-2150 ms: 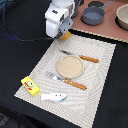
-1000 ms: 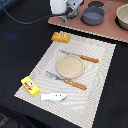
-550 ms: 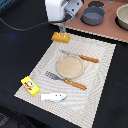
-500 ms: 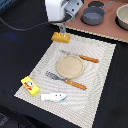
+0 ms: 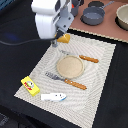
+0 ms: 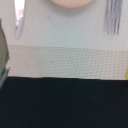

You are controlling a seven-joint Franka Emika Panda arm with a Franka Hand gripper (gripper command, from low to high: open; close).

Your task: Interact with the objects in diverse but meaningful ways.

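Observation:
The orange-brown bread loaf (image 5: 63,38) lies at the far corner of the striped placemat (image 5: 100,75). My white gripper (image 5: 62,30) hangs right over the loaf, and it is open. The yellow box (image 5: 30,85) with a red mark sits at the mat's near corner on the exterior view's left. Beside it lies the white-and-blue fish (image 5: 53,96). The tomato is partly in view. The wrist view shows placemat, black tabletop, the plate's rim (image 6: 70,2), fork tines (image 6: 114,20) and a knife blade (image 6: 19,20).
A tan plate (image 5: 69,65) sits mid-mat between a wooden-handled fork (image 5: 65,80) and knife (image 5: 89,59). Grey pots (image 5: 92,14) and a pale bowl (image 5: 122,15) stand on a brown board at the back. Black tabletop (image 6: 65,105) surrounds the mat.
The arm has risen and now hangs over the bread loaf. The loaf, box, fish and cutlery have not moved.

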